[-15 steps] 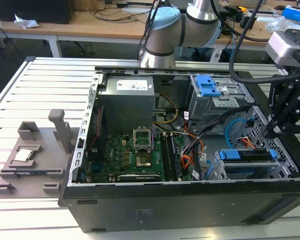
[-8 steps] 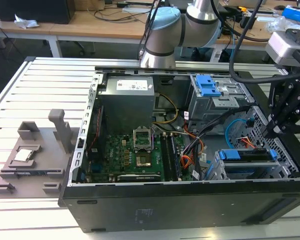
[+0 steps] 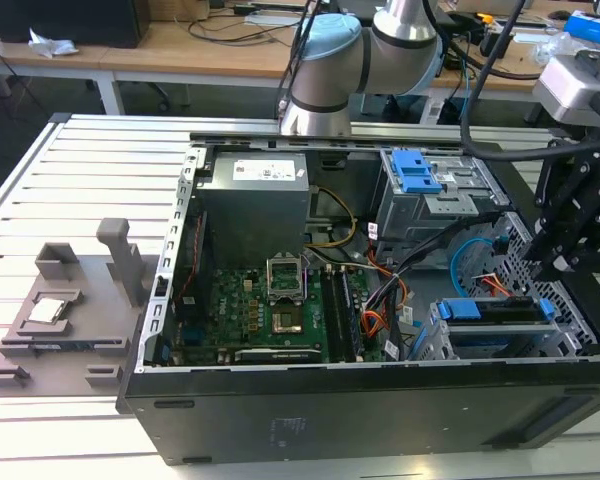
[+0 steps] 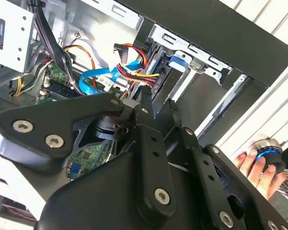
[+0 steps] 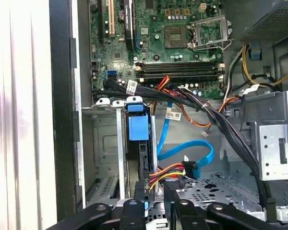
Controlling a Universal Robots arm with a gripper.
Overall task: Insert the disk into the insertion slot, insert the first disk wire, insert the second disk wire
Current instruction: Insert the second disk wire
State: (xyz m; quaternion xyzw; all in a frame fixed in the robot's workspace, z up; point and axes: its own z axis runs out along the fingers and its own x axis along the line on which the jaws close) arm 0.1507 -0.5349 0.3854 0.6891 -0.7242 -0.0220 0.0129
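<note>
The disk point(image 3: 460, 310), in its blue carrier point(image 5: 138, 127), sits inside the insertion slot point(image 3: 480, 345), the low grey perforated cage at the case's front corner. My gripper point(image 3: 555, 265) reaches down behind that cage. In both wrist views the first disk wire point(image 5: 169, 171) point(image 4: 134, 67), a red, yellow and black bundle, runs to a dark plug at the disk's rear edge. My gripper point(image 5: 156, 191) point(image 4: 157, 103) is part open and empty. The second disk wire point(image 5: 182, 149) point(image 4: 93, 79) point(image 3: 467, 252), a light-blue loop, hangs loose beside it with its small plug free.
A taller grey cage with a blue latch point(image 3: 417, 172) stands behind the slot. A black cable bundle point(image 5: 221, 120) crosses above the wires. The motherboard point(image 3: 270, 300) fills the case's middle. A grey fixture point(image 3: 70, 310) lies on the slatted table. A person's hand point(image 4: 249, 165) rests on a blue-ringed knob.
</note>
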